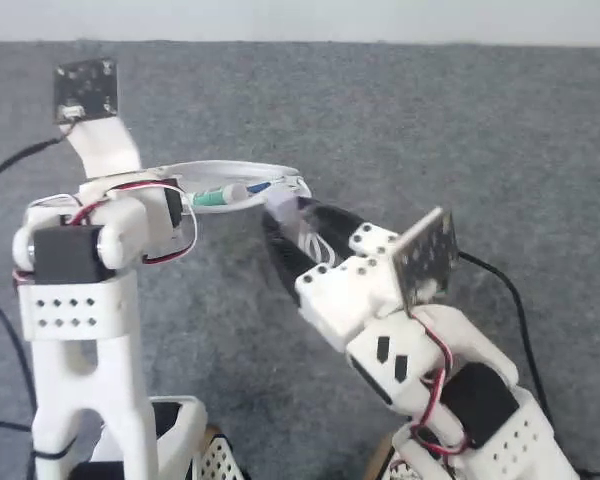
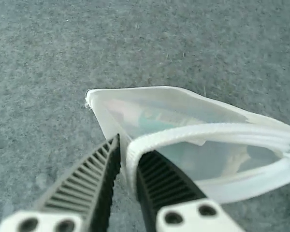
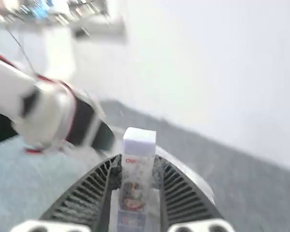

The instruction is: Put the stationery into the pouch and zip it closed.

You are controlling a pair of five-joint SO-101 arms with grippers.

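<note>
- One green-and-white stationery piece [image 1: 218, 198] already lies inside the pouch [image 2: 198, 125], I judge; its zip is open.
- My left pincer [image 2: 128, 153] is clamped on the pouch's rim, propping the mouth above the desk [image 1: 480, 130].
- My right pincer [image 3: 137, 162] grips an eraser [image 3: 138, 145]; dropping it in and zipping remain.
- Left wrist view gives me the rim pinch close up; high view gives the eraser right beside the mouth.
</note>
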